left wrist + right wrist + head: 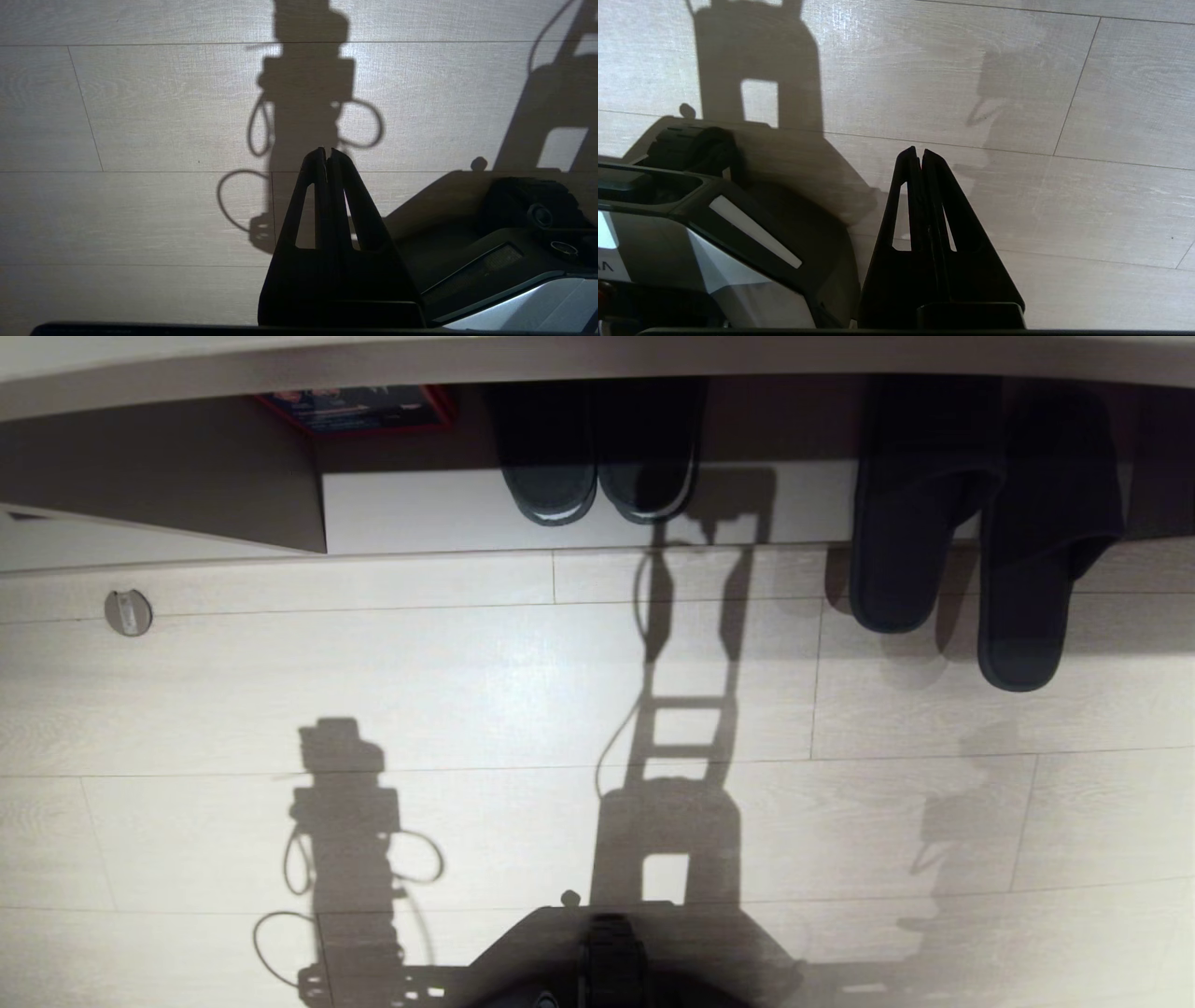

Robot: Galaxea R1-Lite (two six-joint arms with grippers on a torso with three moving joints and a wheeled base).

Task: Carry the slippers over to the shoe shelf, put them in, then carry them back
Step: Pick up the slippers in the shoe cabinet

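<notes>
Floor: pale wood-grain plank floor [467, 691], crossed by the shadows of the robot's trunk and arms.
Shoe shelf: low open cubby of pale grey-brown board [187, 476] with a lighter base board, running along the far edge of the head view; a red-edged printed box [359, 409] lies deep in its left part.
Robot base: dark rounded base [607, 952] at the near edge of the head view, well apart from the shelf.
Slippers: pair of dark charcoal fabric closed-toe slippers with slate blue-grey insoles [971, 541], ahead and to the robot's right, toes under the shelf overhang, heels out on the floor; the right one reaches nearer to the robot.
Long axis: both run roughly straight away from the robot, side by side, touching or nearly so at the toes.
Other pair: similar dark slippers with pale glossy sole rims [597, 476], standing on the shelf base near the centre; not the task's pair.
Left hand: left hand [327, 151], fingers together, holding nothing, over bare floor beside the base.
Right hand: right hand [919, 151], fingers together, empty, over bare floor beside the base.
Relation: slippers lie forward and right of both hands, well apart; neither wrist view shows them.
Judgement: right arm is the nearer; its fingers must part first, and the heels offer the open approach.
</notes>
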